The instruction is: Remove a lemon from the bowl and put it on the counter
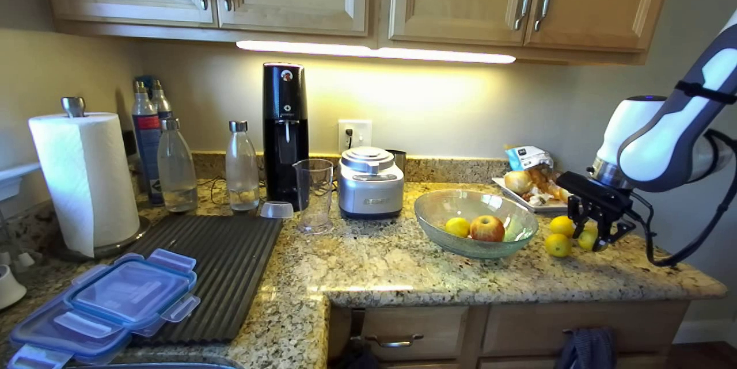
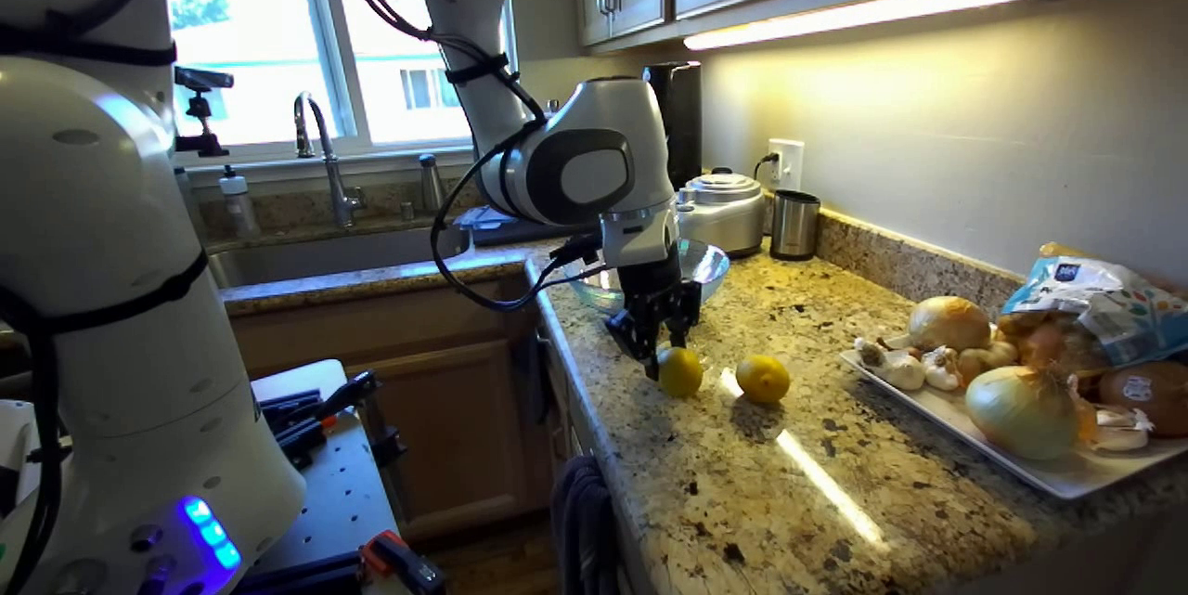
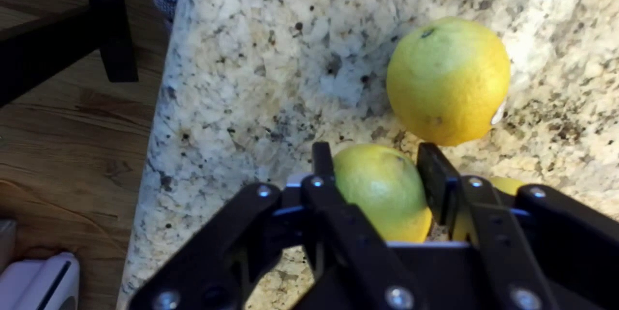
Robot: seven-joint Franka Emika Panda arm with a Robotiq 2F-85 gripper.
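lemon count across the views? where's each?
4. One lemon in the glass bowl beside the apple; a second lemon between the jaws of the pincer; a third and a fourth close by on the granite counter. Others may be hidden.

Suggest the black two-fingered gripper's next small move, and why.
I'd probably ease the gripper down just slightly before opening it: its fingers closely flank a yellow-green oval lemon that seems to be held just above the speckled tan granite counter, and another yellow lemon beside one finger might get bumped.

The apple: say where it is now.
In an exterior view, right of centre, the apple sits in the glass bowl, just right of a lemon.
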